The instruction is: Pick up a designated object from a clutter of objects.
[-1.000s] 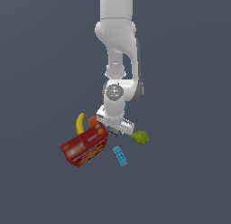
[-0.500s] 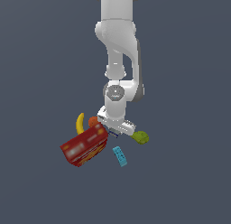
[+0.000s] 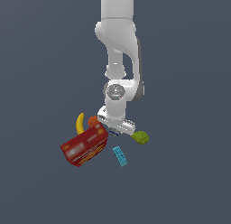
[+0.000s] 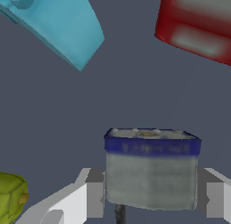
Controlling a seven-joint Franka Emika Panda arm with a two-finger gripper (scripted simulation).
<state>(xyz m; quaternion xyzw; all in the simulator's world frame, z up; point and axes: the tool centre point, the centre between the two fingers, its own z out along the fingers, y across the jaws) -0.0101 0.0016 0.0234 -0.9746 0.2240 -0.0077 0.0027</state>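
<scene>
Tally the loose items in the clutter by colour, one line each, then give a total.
Red: 1, box
Yellow: 1, banana
Orange: 1, fruit
Olive-green: 1, lump
Light-blue: 1, brick
Dark-blue and grey: 1, block
Total: 6 in view

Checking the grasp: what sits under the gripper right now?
In the wrist view the dark-blue block sits between the gripper fingers. In the exterior view the gripper covers it; finger contact cannot be confirmed.
</scene>
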